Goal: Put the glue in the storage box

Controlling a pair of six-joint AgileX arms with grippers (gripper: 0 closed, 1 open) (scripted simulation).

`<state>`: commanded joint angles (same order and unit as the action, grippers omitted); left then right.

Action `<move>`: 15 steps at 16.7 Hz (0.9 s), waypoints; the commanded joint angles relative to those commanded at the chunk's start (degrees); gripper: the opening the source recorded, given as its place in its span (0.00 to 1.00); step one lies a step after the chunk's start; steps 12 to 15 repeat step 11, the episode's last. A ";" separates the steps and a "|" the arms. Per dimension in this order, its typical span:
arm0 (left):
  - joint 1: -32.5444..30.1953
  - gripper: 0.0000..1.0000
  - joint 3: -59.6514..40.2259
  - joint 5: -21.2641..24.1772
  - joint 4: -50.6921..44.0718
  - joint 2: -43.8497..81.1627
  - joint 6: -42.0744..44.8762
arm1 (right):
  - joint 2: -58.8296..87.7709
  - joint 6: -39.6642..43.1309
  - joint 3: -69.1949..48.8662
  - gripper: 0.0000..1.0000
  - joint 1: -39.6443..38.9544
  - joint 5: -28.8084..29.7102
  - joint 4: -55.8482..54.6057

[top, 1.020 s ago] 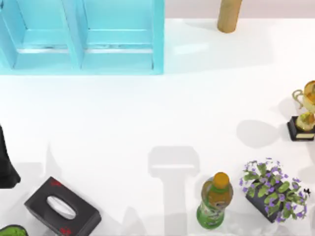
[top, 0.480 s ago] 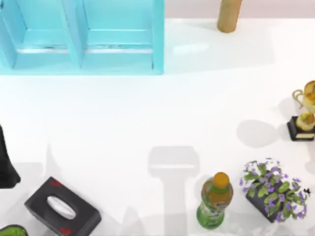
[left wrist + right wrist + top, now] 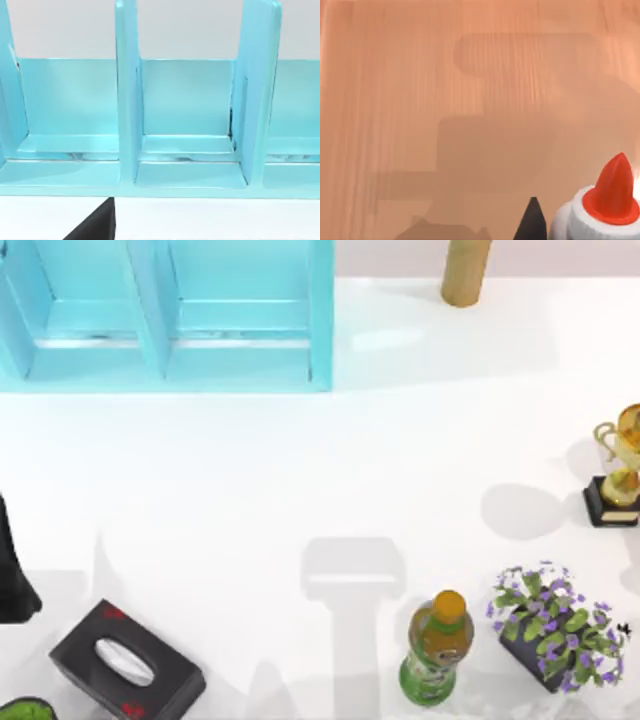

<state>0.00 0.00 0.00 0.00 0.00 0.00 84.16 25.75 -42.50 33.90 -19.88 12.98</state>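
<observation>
From above, storage box [image 3: 165, 315] at my table's [image 3: 300, 480] 11 o'clock, green bottle [image 3: 437, 648] at 5, left arm [image 3: 12, 570] parked at 9, left wrist facing box dividers [image 3: 127, 100], right wrist, glue [image 3: 605, 207] beside one fingertip [image 3: 532, 220], grip cannot tell.

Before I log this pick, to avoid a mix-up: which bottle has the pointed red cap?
The glue, white-bodied, in the right wrist view; the green drink bottle has a rounded orange cap.
</observation>
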 joint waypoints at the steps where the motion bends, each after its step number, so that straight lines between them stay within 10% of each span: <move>1: 0.00 1.00 0.00 0.00 0.00 0.00 0.00 | 0.00 0.00 0.00 0.68 0.00 0.00 0.00; 5: 0.00 1.00 0.00 0.00 0.00 0.00 0.00 | 0.00 0.00 0.00 0.98 0.00 0.00 0.00; 15: 0.00 1.00 0.00 0.00 0.00 0.00 0.00 | 0.00 0.00 0.00 1.00 0.00 0.00 0.00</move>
